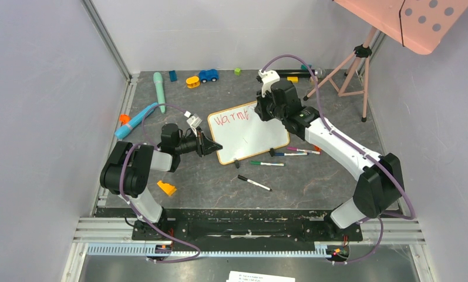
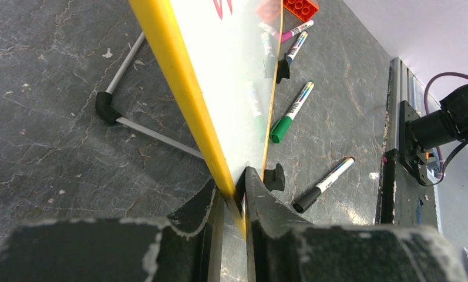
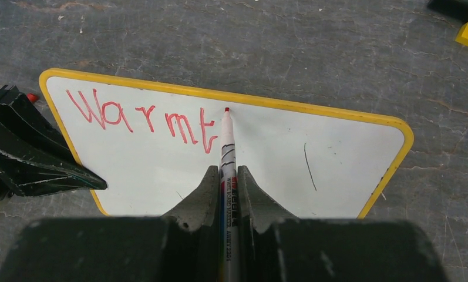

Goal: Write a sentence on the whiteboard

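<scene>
1. Your board [image 1: 249,138] sat mid-table [image 1: 319,182]. In the top view its long axis ran roughly 9 to 3 o'clock, with the right end tipped a little toward 2.
2. One line of red writing [image 3: 143,120], five letters reading "Warmt", ran along its upper edge.
3. Your left claw [image 2: 231,179] was pinched narrow on the board's frame near its 8 o'clock corner.
4. Your right claw [image 3: 226,171] gripped one red marker [image 3: 226,132]. It pointed to 12 o'clock in that wrist view, tip just right of the "t".
5. Four loose markers [image 1: 266,163] lay around 5 o'clock of the board.
</scene>
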Controlling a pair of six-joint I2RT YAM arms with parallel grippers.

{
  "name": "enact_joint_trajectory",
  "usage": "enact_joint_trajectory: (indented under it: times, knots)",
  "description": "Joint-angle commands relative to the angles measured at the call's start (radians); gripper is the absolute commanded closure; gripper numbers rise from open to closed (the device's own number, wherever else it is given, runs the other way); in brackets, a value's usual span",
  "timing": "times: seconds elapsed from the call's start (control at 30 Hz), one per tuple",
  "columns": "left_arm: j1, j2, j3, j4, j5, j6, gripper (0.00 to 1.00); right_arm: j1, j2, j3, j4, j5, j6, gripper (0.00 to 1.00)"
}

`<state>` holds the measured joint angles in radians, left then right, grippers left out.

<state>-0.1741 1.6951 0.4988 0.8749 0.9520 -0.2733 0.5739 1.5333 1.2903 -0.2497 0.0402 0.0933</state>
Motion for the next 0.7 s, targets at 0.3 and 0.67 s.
enact_joint_trajectory:
  times: [0.3, 0.67]
  knots:
    - [0.005, -0.001, 0.012, 0.006, -0.079, 0.057, 0.92, -0.002, -0.003, -0.022, 0.035, -0.005, -0.002, 1.00]
    - [0.005, -0.001, 0.012, 0.006, -0.078, 0.057, 0.92, -0.002, -0.046, -0.126, 0.046, -0.011, 0.011, 1.00]
